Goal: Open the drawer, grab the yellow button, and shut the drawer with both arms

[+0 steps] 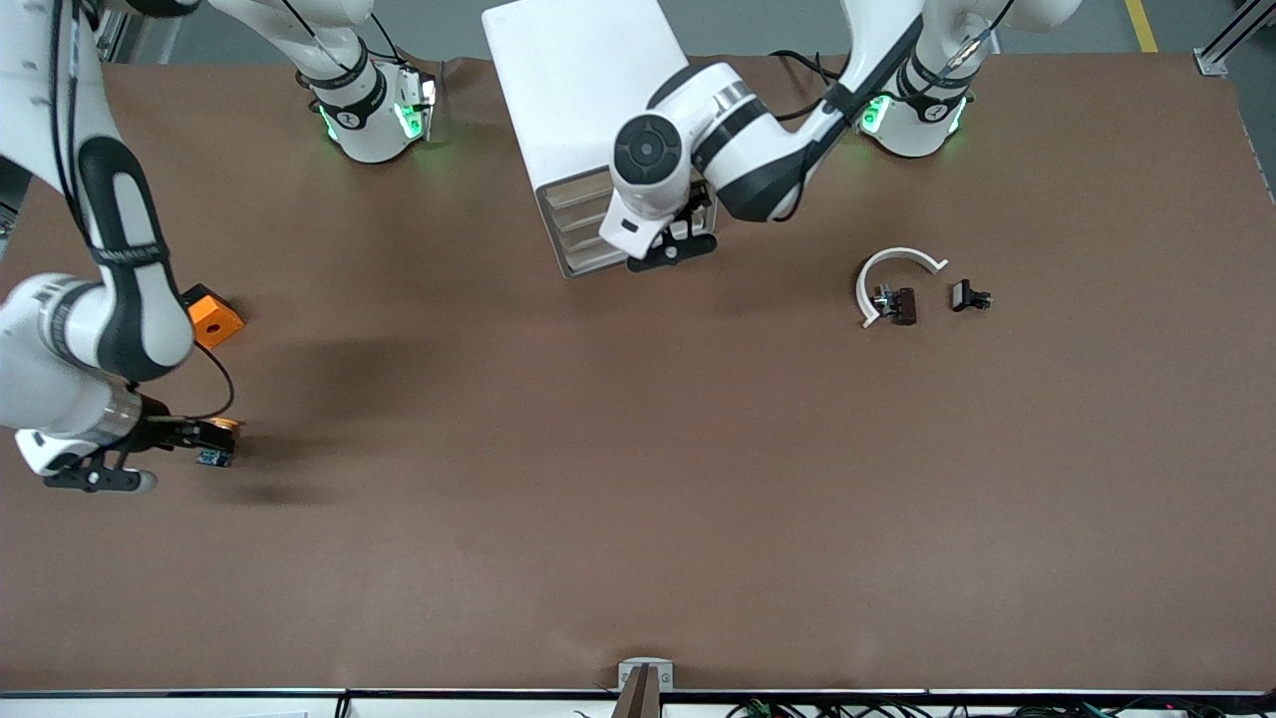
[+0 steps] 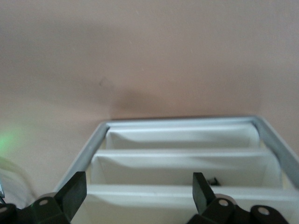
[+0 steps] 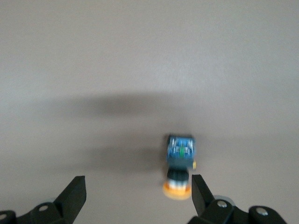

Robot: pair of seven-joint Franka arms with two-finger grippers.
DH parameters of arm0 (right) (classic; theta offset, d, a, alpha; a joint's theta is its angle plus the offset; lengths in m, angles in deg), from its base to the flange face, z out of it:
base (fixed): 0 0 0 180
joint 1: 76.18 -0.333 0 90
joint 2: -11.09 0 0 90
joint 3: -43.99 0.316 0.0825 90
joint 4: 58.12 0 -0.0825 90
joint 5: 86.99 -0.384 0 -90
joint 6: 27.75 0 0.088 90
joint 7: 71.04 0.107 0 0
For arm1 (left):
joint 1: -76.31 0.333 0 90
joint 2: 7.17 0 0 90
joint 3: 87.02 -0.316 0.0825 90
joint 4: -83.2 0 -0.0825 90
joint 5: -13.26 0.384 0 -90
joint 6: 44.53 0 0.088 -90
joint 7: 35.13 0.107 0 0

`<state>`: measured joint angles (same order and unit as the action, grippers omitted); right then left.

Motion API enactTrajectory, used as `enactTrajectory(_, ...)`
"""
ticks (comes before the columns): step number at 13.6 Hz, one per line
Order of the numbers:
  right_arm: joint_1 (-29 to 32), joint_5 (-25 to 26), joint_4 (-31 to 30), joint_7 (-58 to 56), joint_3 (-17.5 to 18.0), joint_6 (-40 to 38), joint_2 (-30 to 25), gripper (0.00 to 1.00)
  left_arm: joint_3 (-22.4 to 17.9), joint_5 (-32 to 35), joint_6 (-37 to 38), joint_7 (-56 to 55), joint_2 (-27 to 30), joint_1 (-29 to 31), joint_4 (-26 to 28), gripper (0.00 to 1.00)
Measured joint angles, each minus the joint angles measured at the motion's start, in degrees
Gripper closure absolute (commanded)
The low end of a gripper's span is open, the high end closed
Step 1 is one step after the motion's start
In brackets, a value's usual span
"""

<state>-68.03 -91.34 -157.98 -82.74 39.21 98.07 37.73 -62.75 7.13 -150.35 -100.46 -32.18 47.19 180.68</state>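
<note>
The white cabinet (image 1: 583,95) stands near the arms' bases, and its slat fronts (image 1: 578,224) face the front camera. My left gripper (image 1: 678,237) is open right at that face. In the left wrist view its fingers (image 2: 74,191) straddle the cream front of the highest drawer (image 2: 140,198), which looks pushed in like the three lower ones. My right gripper (image 1: 211,441) is open, well above the table at the right arm's end. The button (image 1: 213,457) lies well below its fingers. In the right wrist view the button (image 3: 179,165) is close to one finger (image 3: 198,189) and is not clamped.
An orange block with a black hole (image 1: 214,319) sits beside the right arm's forearm. A white arc (image 1: 895,267) and small black parts (image 1: 902,305) (image 1: 969,296) lie toward the left arm's end. The table's front edge (image 1: 638,688) is nearest the front camera.
</note>
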Motion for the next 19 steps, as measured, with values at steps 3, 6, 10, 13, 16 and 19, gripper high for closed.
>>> enactTrajectory(3, 0.0, 0.0, 0.6, 0.0, -0.2, -11.0, -7.7, 0.00, 0.0, 0.0, 0.0, 0.0, 0.3, 4.1, -0.1, 0.00)
enactTrajectory(6, 0.1, 0.0, 4.2, 1.1, -0.4, -23.7, -12.7, 0.00, 0.0, 0.0, 0.0, 0.0, 1.4, 8.6, -0.2, 0.00)
enactTrajectory(10, 0.2, 0.0, 8.0, 4.4, -0.6, -33.7, -17.7, 0.00, 0.0, 0.0, 0.1, 0.1, 3.2, 14.2, 0.2, 0.00)
enactTrajectory(13, 0.2, 0.0, 8.2, 7.8, -0.7, -37.0, -20.3, 0.00, 0.0, 0.0, 0.2, 0.1, 5.1, 16.1, 2.1, 0.00)
enactTrajectory(16, 0.1, 0.0, 8.4, 9.7, -0.5, -37.8, -21.6, 0.00, 0.0, 0.0, 0.2, 0.0, 7.5, 17.4, 4.0, 0.00)
enactTrajectory(19, 0.2, 0.0, 10.8, 10.4, -0.5, -39.9, -21.6, 0.00, 0.0, 0.0, 0.3, 0.0, 8.3, 18.1, 4.9, 0.00)
